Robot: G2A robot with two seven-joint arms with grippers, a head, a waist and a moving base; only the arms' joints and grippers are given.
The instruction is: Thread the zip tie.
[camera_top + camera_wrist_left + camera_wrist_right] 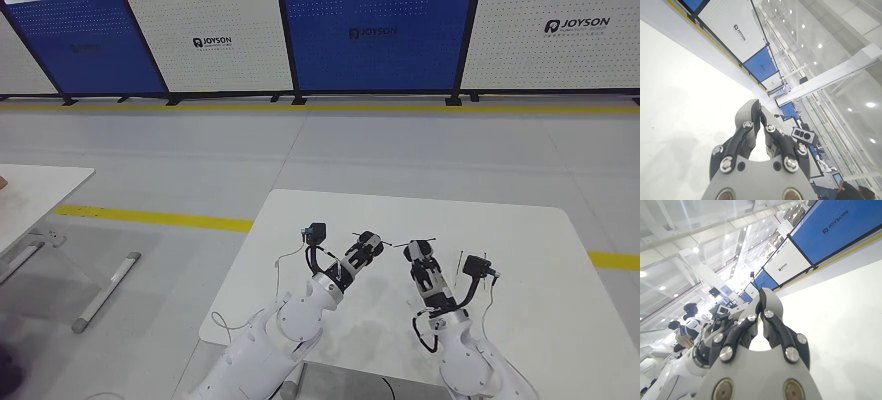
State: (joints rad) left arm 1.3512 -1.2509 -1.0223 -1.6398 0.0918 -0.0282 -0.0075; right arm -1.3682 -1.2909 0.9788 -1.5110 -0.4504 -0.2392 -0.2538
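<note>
Black zip tie (pixel 755 281) in right pincer (pixel 762 292)

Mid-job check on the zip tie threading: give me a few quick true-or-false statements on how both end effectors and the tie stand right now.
1. The left end effector and the right end effector are both above the white table. True.
2. The left end effector is wide open. False: it is shut.
3. The right end effector is shut on a black zip tie. True.
4. The zip tie lies flat on the table. False: it is held up off the table, with one end sticking out beyond the right end effector's tip.
</note>
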